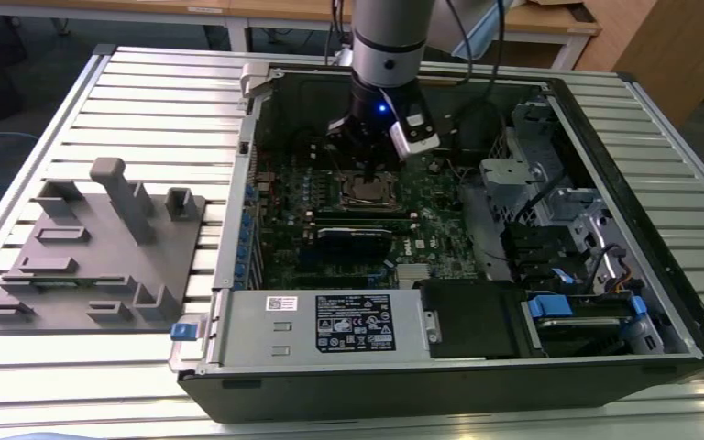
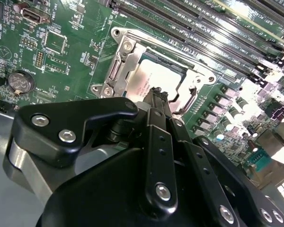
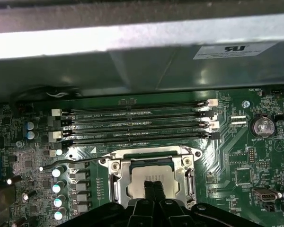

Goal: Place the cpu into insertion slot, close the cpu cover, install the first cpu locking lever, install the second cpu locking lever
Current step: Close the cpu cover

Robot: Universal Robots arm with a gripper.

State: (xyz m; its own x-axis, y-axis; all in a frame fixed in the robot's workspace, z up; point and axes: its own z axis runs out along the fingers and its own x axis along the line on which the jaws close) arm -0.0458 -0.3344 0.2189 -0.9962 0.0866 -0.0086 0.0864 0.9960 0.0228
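Both wrist views: jaws together over cpu (image 3: 146,174); exterior view: whole PC case (image 1: 450,392).

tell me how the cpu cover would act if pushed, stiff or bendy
The cpu cover is a thin metal frame with a big window, so it is probably light and fairly stiff, though it might flex if pushed at one edge. It seems to lie flat around the cpu, so a push likely won't tip it.

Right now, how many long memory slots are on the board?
4 memory slots, parallel and side by side, between the chip and the metal case wall, in the first wrist view. Others may be hidden.
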